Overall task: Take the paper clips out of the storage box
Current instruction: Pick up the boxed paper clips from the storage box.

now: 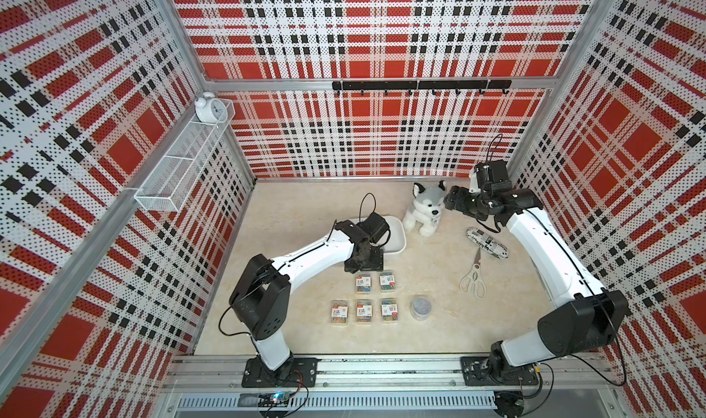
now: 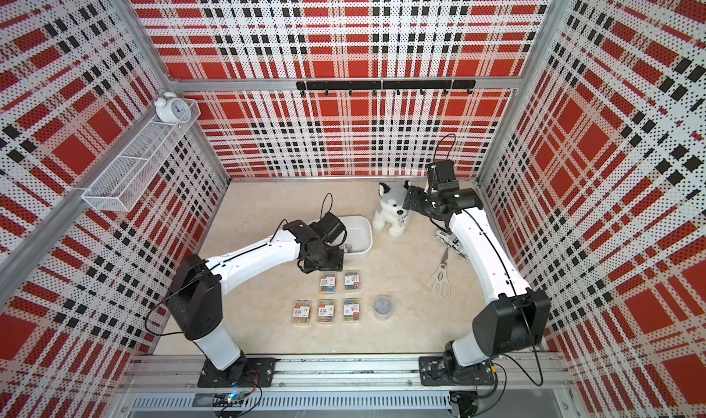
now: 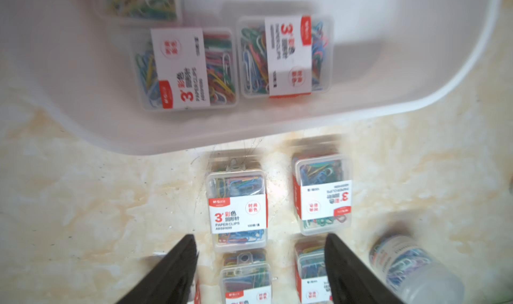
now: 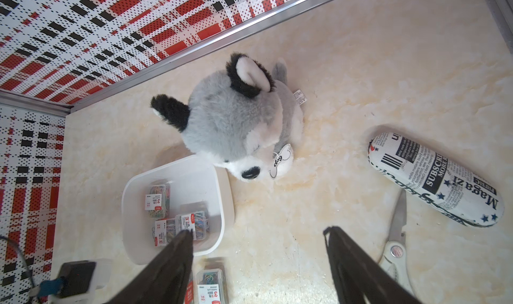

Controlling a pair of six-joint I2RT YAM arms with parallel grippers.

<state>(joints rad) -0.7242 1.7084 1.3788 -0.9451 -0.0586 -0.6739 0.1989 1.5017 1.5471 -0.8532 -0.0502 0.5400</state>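
Note:
The storage box [image 1: 398,240] is a shallow white tub left of the plush dog, seen in both top views [image 2: 366,232]. Three clear cases of paper clips lie inside it [image 4: 157,197] [image 3: 188,69] [image 3: 286,56]. Several more cases [image 1: 363,283] [image 1: 388,281] [image 1: 363,311] stand in two rows on the table in front of the box, with a small round clear tub [image 1: 420,307] beside them. My left gripper [image 3: 260,236] hangs open over those rows near the box's front wall, holding nothing. My right gripper [image 4: 258,230] is open and empty, raised beside the dog.
A plush dog [image 1: 424,210] sits right of the box. A newspaper-print glasses case [image 1: 487,242] and white scissors [image 1: 473,278] lie under the right arm. A wire basket [image 1: 183,168] with an alarm clock [image 1: 208,108] hangs on the left wall.

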